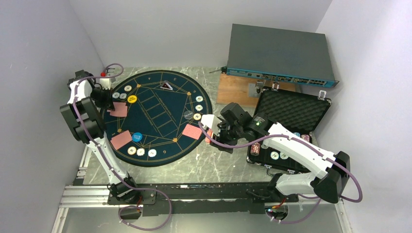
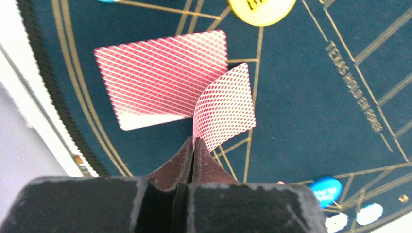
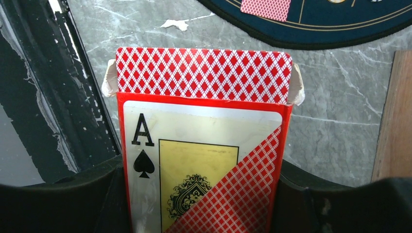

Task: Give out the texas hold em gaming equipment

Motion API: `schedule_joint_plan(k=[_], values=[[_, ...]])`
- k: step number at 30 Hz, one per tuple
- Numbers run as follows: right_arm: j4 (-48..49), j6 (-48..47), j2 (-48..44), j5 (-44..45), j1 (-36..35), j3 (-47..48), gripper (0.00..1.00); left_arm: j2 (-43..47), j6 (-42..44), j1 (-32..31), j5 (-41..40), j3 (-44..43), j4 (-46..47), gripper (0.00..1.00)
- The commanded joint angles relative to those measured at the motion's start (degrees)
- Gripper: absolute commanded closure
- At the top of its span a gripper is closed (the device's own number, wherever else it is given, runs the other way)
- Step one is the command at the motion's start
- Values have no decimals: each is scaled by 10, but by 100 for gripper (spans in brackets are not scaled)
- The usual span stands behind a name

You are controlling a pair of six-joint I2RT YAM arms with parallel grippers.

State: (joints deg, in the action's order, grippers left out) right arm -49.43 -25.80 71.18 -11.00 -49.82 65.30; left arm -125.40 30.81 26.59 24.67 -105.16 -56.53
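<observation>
For dealing, a card (image 2: 226, 104) is pinched by the left gripper (image 2: 193, 144). As supply, the deck box (image 3: 204, 141) is clamped by the right gripper (image 3: 201, 194).

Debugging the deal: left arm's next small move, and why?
Probably lower the left pincer slightly and open it. It is shut on one edge of the held card, which hangs tilted over the mat, right by the flat card lying there, so a second card seems due at this spot. The right pincer only holds the card box.
</observation>
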Motion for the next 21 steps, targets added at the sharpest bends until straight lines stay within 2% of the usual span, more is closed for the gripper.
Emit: schedule_joint_plan(k=[1,3,6,7,9,13,15,17,21], values=[[21,13,-20,-10,-2,11,100,-3,16,-2,-62,-14,82,97],[19,10,-17,-10,-3,14,100,-16,14,-2,-75,-29,87,92],[17,8,-13,-9,-2,17,100,-21,9,-2,-104,-40,107,79],[16,8,-12,-9,-3,19,100,-22,11,-3,-112,-40,111,73],[15,8,-10,-9,-2,21,100,-24,24,-4,-118,-50,103,52],[13,2,-5,-10,-3,26,100,0,45,-4,-134,-53,110,22],[14,-1,-3,-10,-3,29,100,22,50,-3,-136,-56,113,19],[16,-2,-1,-10,-2,31,100,54,37,0,-99,-61,102,16],[25,0,-3,-11,-3,28,100,145,-14,-8,120,-21,23,16]])
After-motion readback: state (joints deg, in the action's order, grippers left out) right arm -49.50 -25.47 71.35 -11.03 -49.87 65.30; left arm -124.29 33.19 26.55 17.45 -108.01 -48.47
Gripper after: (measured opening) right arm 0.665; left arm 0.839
